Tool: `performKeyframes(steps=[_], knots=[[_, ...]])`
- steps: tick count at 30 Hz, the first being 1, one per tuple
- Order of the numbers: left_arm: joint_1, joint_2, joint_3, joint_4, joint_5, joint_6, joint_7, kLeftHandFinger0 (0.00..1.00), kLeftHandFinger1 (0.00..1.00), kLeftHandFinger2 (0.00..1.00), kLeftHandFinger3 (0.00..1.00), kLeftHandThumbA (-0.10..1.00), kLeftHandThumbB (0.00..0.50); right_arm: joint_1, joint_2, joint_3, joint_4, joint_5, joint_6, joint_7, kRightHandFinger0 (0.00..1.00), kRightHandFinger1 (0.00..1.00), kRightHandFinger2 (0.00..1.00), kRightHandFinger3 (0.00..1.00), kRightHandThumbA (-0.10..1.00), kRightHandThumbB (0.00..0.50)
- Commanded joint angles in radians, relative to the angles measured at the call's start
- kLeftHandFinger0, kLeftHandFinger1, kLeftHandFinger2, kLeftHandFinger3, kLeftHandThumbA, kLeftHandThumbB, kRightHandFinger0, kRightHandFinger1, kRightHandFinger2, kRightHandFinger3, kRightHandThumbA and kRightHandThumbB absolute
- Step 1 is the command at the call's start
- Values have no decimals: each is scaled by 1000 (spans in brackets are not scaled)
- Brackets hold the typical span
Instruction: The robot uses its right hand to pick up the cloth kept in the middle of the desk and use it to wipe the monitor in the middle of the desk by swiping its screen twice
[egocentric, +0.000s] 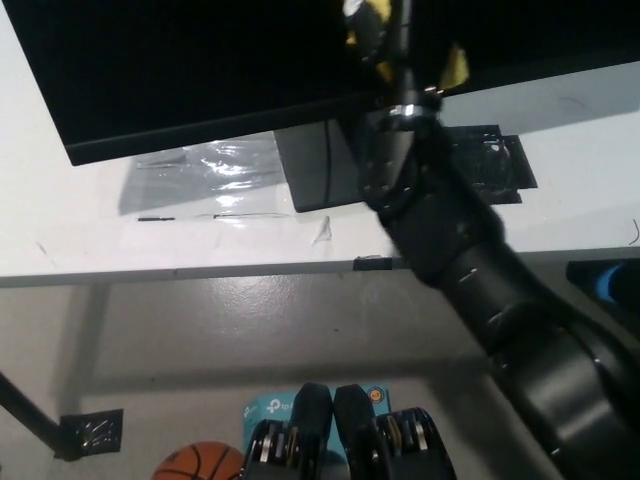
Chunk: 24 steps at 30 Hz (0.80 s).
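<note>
The black monitor (200, 60) fills the top of the head view, its stand (315, 165) resting on the white desk (200, 240). My black right arm reaches up from the bottom right across the desk. My right hand (385, 25) is at the screen's lower middle, shut on a yellow cloth (452, 65) that pokes out on both sides of it. The cloth lies against the screen. My left hand is out of the picture.
A clear plastic sheet (200, 165) lies on the desk left of the stand. A black taped patch (490, 165) sits to the stand's right. Below the desk edge are a basketball (195, 462), a teal box (270, 410) and a black floor marker (90, 435).
</note>
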Motion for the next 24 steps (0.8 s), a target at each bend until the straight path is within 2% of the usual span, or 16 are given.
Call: performKeyframes(steps=[1,5,8,12,14,18,19,21,22,23,24], knots=[[9,19,8,-11,5,-10,-10,773,796,870,1000,70,66,-97,45,27,11,-26,-26,41,0,0,145,702,-100,0],[8,15,-4,-20,18,-3,-10,759,787,863,1000,86,65,-103,52,48,24,-39,-14,36,0,0,150,716,-100,4],[13,18,-4,-7,19,-28,-6,720,754,831,1000,78,57,-97,42,54,14,-40,-19,40,0,0,138,713,-100,2],[25,19,13,-21,-3,-11,-15,779,806,881,1000,50,60,-90,28,51,13,-36,-25,52,0,0,161,717,-100,0],[24,18,9,-31,6,8,-12,760,782,852,1000,44,55,-85,12,50,12,-40,-30,45,0,0,195,698,-100,1],[23,15,9,-21,7,0,-10,764,794,859,1000,28,51,-73,-28,61,17,-60,-36,25,0,0,190,671,-100,3],[21,13,8,-12,9,-7,-8,741,772,838,1000,24,52,-68,-37,60,17,-58,-47,25,0,0,197,674,-100,2],[19,11,10,0,6,-19,-5,717,756,825,1000,26,56,-63,-52,64,17,-66,-50,24,0,0,224,684,-100,2],[19,11,10,0,5,-18,-6,707,739,803,1000,26,57,-55,-76,76,11,-83,-44,26,15,80,348,685,-100,9],[19,11,10,0,4,-17,-7,703,733,796,1000,27,57,-52,-86,81,9,-90,-42,28,1,14,285,686,-100,9],[21,17,7,-10,9,-14,-10,739,759,822,1000,39,50,-31,-116,71,-15,-81,-43,48,0,1,164,701,-100,1]])
